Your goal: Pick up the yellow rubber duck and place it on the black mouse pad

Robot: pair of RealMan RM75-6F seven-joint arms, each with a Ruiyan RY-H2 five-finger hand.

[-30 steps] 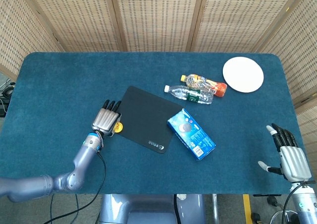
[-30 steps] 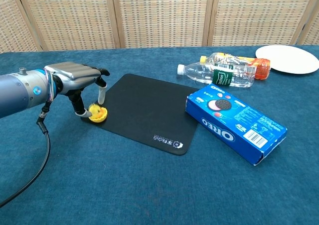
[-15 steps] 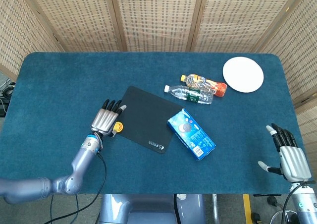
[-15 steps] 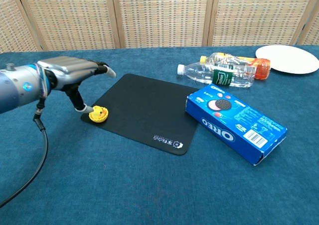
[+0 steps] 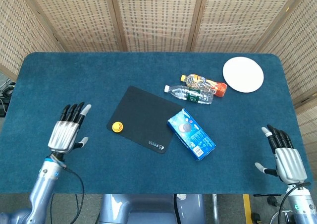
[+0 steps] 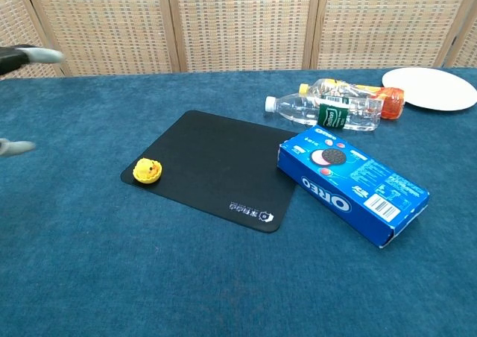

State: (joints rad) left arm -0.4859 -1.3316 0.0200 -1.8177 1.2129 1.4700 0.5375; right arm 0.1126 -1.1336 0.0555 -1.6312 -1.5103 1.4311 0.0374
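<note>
The yellow rubber duck (image 5: 117,127) sits on the black mouse pad (image 5: 144,118), close to the pad's left corner, with nothing touching it. The left robot hand (image 5: 67,130) is well apart from the duck, off to its left over the bare blue bench (image 5: 59,80), fingers spread and holding nothing; in the chest view only its blurred fingertips (image 6: 31,54) show at the left edge. The right robot hand (image 5: 284,153) is at the far right near the bench's front edge, fingers apart and empty, far from the duck. Just right of the pad lies a blue Oreo box (image 6: 352,182), touching the pad's right corner. Behind it lie a clear water bottle (image 6: 320,112) and an orange drink bottle (image 6: 365,95) side by side, with a white plate (image 6: 430,88) further right.
</note>
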